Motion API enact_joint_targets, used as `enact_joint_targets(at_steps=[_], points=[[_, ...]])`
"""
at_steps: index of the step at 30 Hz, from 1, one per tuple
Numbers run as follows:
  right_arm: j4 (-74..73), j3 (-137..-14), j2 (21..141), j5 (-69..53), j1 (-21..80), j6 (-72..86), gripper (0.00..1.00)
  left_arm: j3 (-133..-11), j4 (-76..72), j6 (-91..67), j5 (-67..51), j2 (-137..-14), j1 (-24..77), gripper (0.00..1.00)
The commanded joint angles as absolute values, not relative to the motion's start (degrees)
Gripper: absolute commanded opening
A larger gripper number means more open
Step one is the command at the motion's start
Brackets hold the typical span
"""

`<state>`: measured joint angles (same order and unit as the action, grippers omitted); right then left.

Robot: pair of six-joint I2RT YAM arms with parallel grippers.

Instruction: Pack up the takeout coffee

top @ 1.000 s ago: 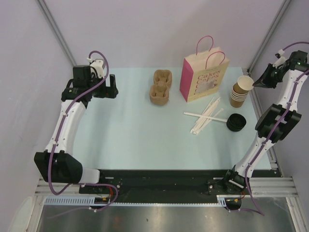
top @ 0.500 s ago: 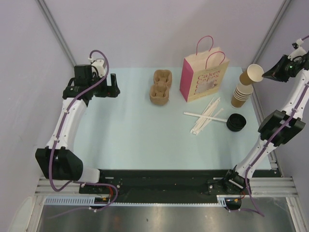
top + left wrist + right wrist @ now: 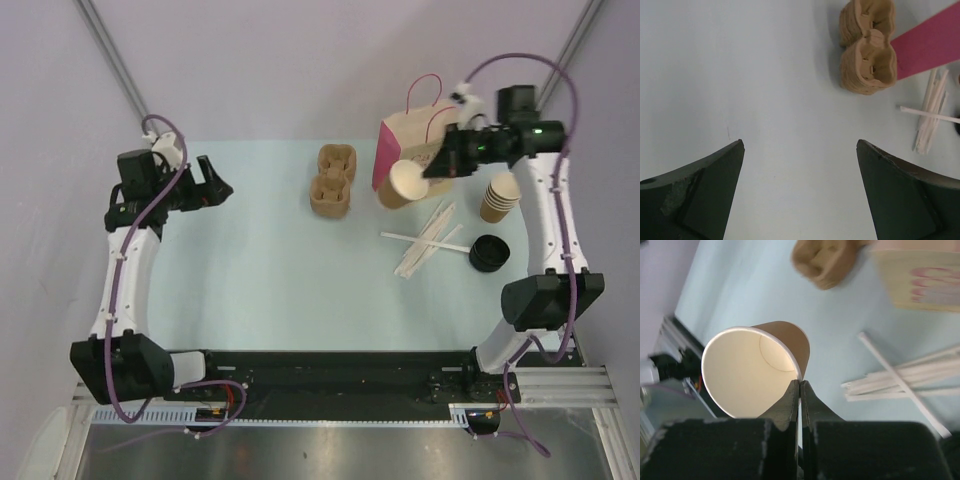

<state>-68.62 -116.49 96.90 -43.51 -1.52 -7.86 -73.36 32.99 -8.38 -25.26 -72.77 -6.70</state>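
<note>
Pale green surface (image 3: pixel 260 270) was seen under both arms. At 1 o'clock a lidless brown paper cup (image 3: pixel 408 183) was held on its side, its rim pinched by the clenched right hand (image 3: pixel 431 171), in front of the pink paper bag (image 3: pixel 385 160). The left hand (image 3: pixel 212 180) was held released, spread wide, at 10 o'clock.
</note>
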Motion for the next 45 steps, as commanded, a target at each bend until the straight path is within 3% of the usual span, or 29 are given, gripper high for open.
enact_joint_targets(at_steps=[1, 9, 20, 33, 36, 37, 40, 45], points=[[-63.1, -111.4, 94.9, -35.5, 14.9, -11.5, 0.00, -68.6, 27.9, -10.7, -29.6, -67.2, -9.5, 0.99], [-54.3, -106.8, 106.9, -29.2, 31.4, -16.0, 0.00, -64.8, 29.0, -6.2, -23.2, -62.7, -9.4, 1.00], [-50.8, -106.2, 116.6, -24.5, 37.4, -16.7, 0.00, -59.1, 29.9, -4.7, -21.4, -58.6, -9.4, 1.00], [-51.0, -102.7, 115.8, -18.4, 39.6, -17.3, 0.00, -60.0, 28.1, -5.8, -22.9, -62.0, -9.4, 1.00], [-51.2, -102.8, 115.3, -18.1, 39.6, -17.3, 0.22, -60.4, 28.0, -6.0, -23.5, -62.8, -9.4, 0.99], [-51.7, -103.1, 114.8, -18.2, 39.6, -17.2, 0.37, -60.5, 27.9, -6.0, -23.5, -63.0, -9.4, 1.00], [-53.1, -104.7, 112.4, -19.8, 39.5, -17.1, 0.63, -60.7, 27.7, -6.1, -24.3, -63.5, -9.3, 1.00], [-57.5, -109.1, 107.2, -22.9, 37.5, -17.6, 0.71, -61.4, 27.7, -5.1, -24.8, -63.5, -8.4, 1.00]])
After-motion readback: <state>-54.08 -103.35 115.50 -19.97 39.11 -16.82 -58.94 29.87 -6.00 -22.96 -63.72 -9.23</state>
